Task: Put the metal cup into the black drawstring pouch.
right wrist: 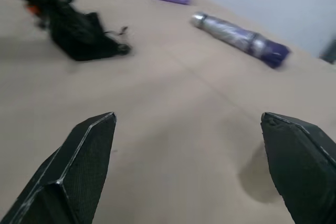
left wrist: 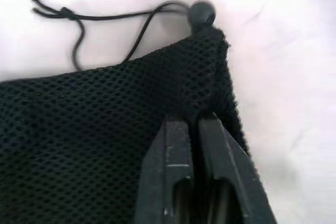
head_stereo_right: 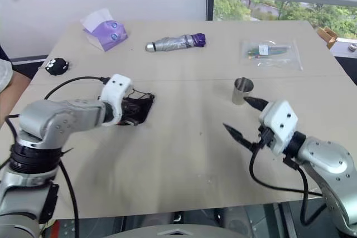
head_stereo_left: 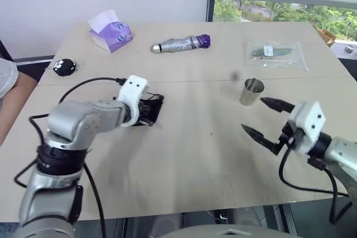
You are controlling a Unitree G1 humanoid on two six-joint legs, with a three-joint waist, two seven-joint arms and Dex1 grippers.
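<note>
Nearest to us, our right gripper (head_stereo_left: 266, 118) hovers over the tabletop (head_stereo_left: 195, 160) with its fingers (right wrist: 84, 166) spread wide and nothing between them. Just beyond its upper fingertip stands the metal cup (head_stereo_left: 251, 92), upright on the tabletop and apart from the fingers. Across on the left, our left gripper (left wrist: 193, 124) has its fingers pressed together on the mesh fabric of the black drawstring pouch (head_stereo_left: 148, 110), near the corner where the cord and toggle (left wrist: 201, 14) come out; whether they pinch the fabric or only press on it we cannot tell. The pouch lies flat, well apart from the cup. Farther back lie a small round black toy (head_stereo_left: 64, 67), a purple tissue pack (head_stereo_left: 111, 33), a folded umbrella (head_stereo_left: 179, 44) and a clear plastic bag (head_stereo_left: 275, 54).
</note>
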